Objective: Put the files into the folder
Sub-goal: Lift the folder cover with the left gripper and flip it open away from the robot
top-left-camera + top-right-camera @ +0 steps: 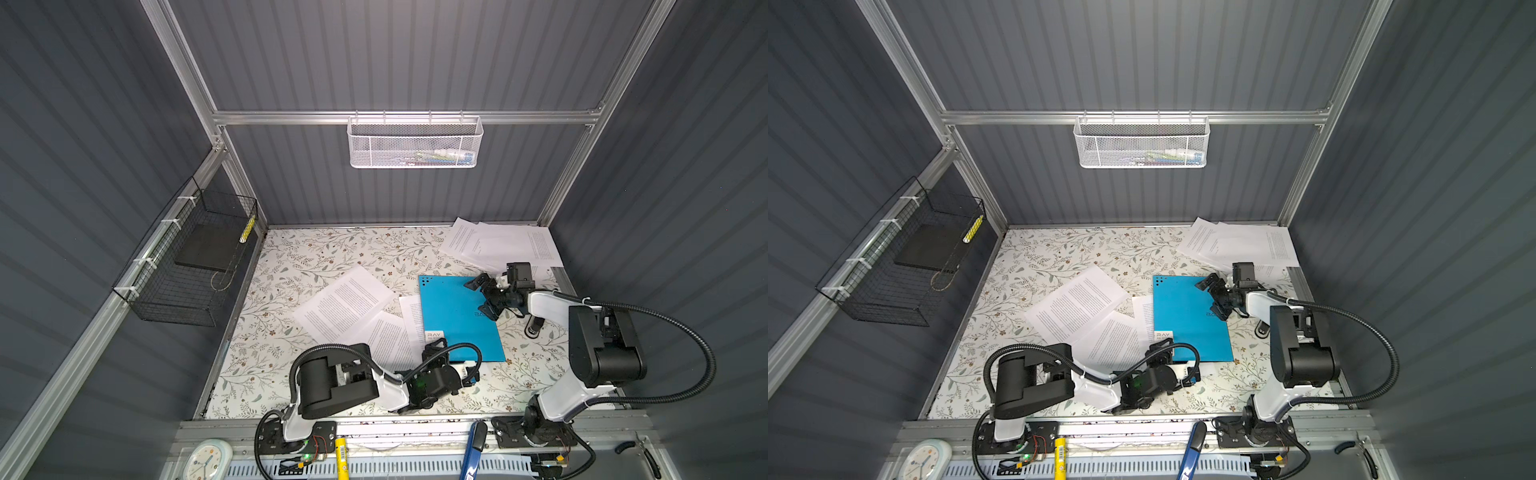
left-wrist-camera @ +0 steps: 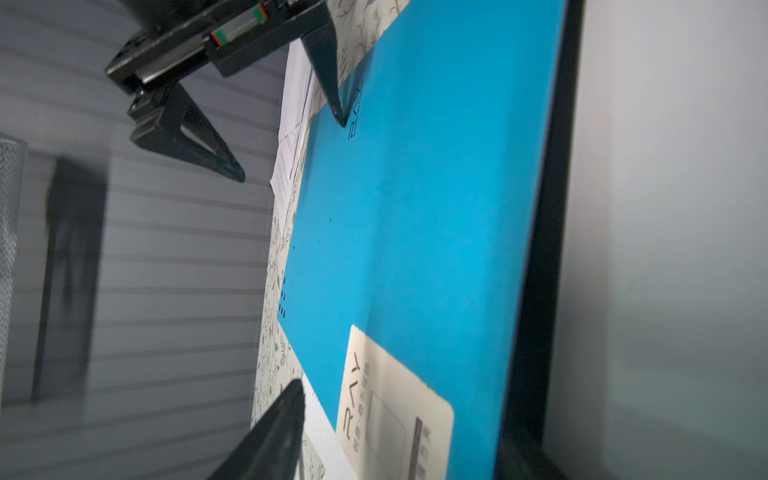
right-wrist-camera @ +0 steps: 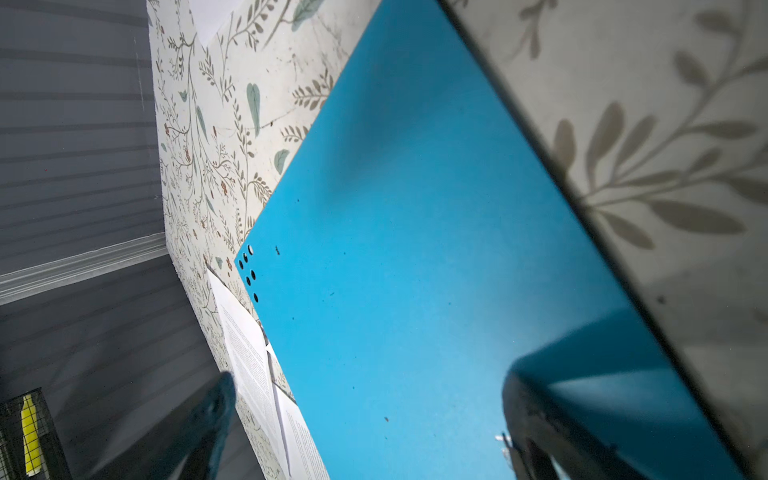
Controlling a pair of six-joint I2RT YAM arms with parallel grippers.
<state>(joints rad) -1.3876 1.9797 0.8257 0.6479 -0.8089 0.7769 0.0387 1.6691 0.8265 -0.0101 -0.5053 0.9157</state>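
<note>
There's the blue folder [image 1: 457,316], shut and flat on the floral table [image 1: 316,253], right of centre. Over its far right edge sits the right gripper [image 1: 482,299], jaws spread wide, one fingertip [image 2: 334,99] touching the cover. Down at the near left corner, the left gripper [image 1: 434,345] straddles the cream label [image 2: 395,407]. It is not gripping; whether it is closing, I can't tell.

Now the files: two printed sheets [image 1: 345,307] overlap left of the folder, a third sheet [image 1: 411,316] touches its left edge, and a pile [image 1: 498,245] lies in the far right corner. A white mesh basket [image 1: 415,143] hangs on the back rail, a black wire basket [image 1: 195,253] on the left wall.
</note>
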